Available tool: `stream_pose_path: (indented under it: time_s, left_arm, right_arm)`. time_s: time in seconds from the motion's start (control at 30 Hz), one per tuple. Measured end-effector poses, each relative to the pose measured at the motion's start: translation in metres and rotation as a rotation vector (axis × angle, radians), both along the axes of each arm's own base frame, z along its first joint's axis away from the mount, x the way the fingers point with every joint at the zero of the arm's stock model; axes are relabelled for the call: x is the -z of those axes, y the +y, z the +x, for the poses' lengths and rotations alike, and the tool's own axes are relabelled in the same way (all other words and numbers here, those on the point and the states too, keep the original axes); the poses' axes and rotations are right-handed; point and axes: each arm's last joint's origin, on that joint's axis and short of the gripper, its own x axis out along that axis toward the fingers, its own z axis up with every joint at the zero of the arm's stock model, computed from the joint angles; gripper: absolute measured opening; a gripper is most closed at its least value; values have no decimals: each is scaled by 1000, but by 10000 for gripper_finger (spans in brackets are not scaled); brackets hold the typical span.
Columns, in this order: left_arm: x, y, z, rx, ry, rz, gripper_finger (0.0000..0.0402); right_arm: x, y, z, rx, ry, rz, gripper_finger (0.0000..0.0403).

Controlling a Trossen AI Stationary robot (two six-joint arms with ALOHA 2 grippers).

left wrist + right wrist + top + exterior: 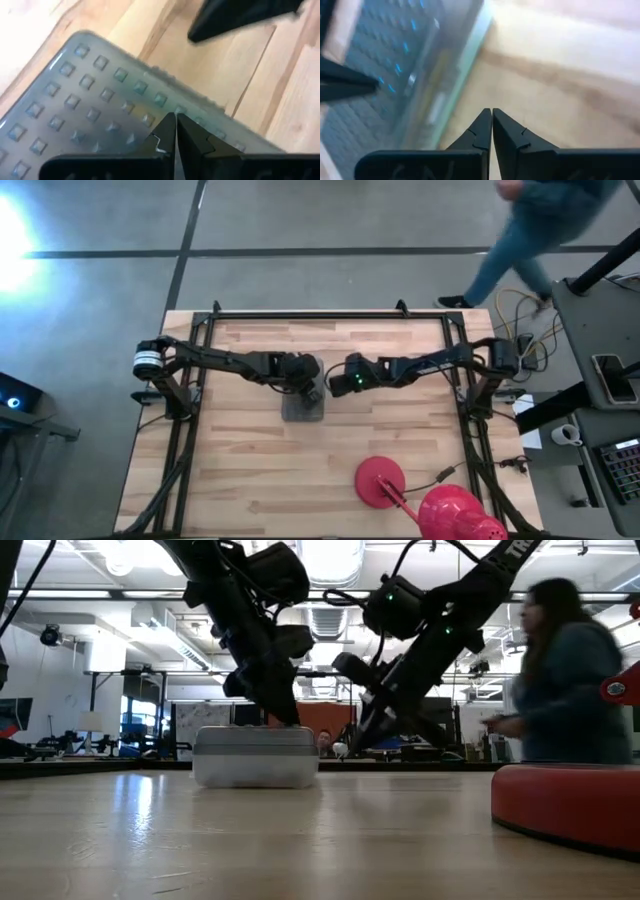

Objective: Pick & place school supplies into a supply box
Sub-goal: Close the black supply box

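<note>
The supply box (303, 410) is a clear case with a grey grid-textured lid, resting flat on the table's middle (256, 758). My left gripper (175, 118) is shut and comes down onto the lid near its right edge. My right gripper (491, 113) is shut too. It hangs just right of the box above the bare wood (334, 384), touching nothing. The right wrist view shows the box's clear side wall (437, 95), with something yellowish behind it. No loose school supplies show on the table. My left gripper's shut fingertips (289, 720) meet the top of the grey lid (150, 102) close to its right edge. They come from above, slanting down from the table's left. The box stays flat on the table.
A red lamp lies at the near right, with its round base (380, 480) and shade (455, 515); the base fills the low view's right (570, 805). A person (530, 225) walks past beyond the table's far right corner. Bare wood lies left of and in front of the box.
</note>
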Motion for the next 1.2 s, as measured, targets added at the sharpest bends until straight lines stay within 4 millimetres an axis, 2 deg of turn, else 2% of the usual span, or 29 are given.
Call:
stream_pose_path:
  time_s: [0.17,0.33,0.63,1.2]
  left_arm:
    - [3,-1,-4,-1,45,-7,1]
    - [6,-1,-6,2,57,-13,1]
    - [18,-3,-3,28,89,-78,1]
    - [41,-4,-9,31,115,-101,1]
  right_arm:
    - [-9,-6,2,-5,-79,59,9]
    - [-4,-4,10,-13,-105,99,9]
    - [2,3,42,-101,-98,124,9]
    - [13,0,50,-135,-62,130,9]
